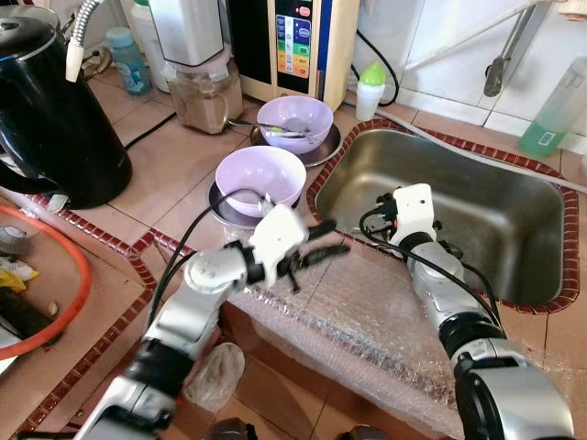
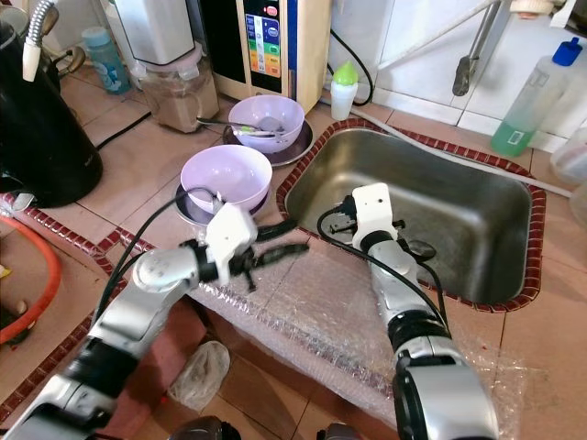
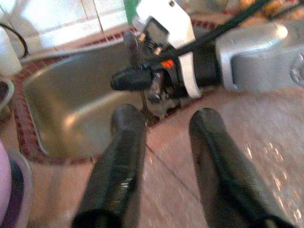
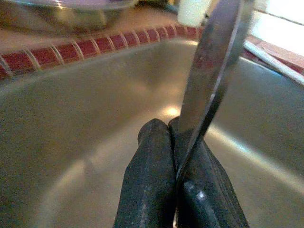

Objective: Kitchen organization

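The sink (image 1: 514,247) sat sunk in the tiled worktop (image 1: 174,165), its basin bare. A sheet of bubble wrap (image 1: 367,321) lay over the worktop's front edge beneath both arms. Two purple bowls stood left of the sink: the near bowl (image 1: 260,179) on a dark plate, the far bowl (image 1: 295,121) behind it with cutlery inside. The left hand (image 1: 321,247) hovered over the wrap near the sink's corner, fingers (image 3: 126,156) spread and holding nothing. The right hand (image 4: 178,156) reached over the sink's near rim, fingers pinched shut on a spoon (image 4: 213,61) that stood up between them above the basin.

The step in hand looked like putting the spoon in the sink. To do it well, the right hand should probably lower the spoon close to the basin floor before letting go, so it neither clatters nor bounces out, and the left hand should keep off the rim.
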You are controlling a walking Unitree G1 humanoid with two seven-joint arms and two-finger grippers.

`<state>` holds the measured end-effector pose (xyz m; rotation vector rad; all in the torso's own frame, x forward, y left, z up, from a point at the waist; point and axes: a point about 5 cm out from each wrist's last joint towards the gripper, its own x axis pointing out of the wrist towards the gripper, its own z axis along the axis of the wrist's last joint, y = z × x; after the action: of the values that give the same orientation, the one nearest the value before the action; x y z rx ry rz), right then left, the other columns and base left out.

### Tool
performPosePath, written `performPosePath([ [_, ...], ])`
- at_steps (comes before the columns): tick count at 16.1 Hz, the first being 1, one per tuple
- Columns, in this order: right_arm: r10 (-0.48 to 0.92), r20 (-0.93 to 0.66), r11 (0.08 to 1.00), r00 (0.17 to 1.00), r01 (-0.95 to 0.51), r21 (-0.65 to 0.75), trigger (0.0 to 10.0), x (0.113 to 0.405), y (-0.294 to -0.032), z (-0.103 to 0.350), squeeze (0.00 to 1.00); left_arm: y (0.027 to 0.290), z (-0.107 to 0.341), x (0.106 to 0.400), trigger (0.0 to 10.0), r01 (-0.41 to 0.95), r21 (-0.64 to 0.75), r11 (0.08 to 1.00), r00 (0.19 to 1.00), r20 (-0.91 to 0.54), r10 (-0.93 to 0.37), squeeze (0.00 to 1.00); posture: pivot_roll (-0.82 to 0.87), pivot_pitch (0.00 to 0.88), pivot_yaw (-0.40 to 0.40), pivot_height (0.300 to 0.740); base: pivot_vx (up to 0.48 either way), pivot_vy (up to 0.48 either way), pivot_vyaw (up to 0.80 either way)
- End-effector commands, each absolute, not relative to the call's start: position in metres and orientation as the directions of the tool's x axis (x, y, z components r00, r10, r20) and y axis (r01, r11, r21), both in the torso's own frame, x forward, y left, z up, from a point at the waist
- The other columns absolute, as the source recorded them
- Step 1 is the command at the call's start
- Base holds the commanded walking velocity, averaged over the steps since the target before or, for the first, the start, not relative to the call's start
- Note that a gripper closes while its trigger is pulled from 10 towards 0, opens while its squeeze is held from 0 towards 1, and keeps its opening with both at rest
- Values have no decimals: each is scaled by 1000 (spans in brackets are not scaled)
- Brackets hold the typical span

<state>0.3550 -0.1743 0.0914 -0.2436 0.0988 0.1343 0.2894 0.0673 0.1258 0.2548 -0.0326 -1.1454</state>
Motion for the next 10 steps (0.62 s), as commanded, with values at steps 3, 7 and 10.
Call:
performPosePath([
  [3, 37, -168, 958, 985, -83, -275, 10000, 357, -183, 86, 1000, 74, 122, 289, 10000, 895, 226, 385, 422, -147, -895, 1000, 2, 67, 39, 740, 0, 0, 0],
  [7, -36, -172, 955, 984, -17, -298, 10000, 353, -192, 81, 1000, 76, 129, 302, 10000, 863, 239, 445, 483, -129, -866, 1000, -3, 62, 42, 740, 0, 0, 0],
  [10, -75, -169, 963, 983, 27, -269, 10000, 345, -206, 74, 1000, 77, 132, 307, 10000, 846, 237, 478, 512, -107, -852, 1000, -11, 54, 40, 740, 0, 0, 0],
])
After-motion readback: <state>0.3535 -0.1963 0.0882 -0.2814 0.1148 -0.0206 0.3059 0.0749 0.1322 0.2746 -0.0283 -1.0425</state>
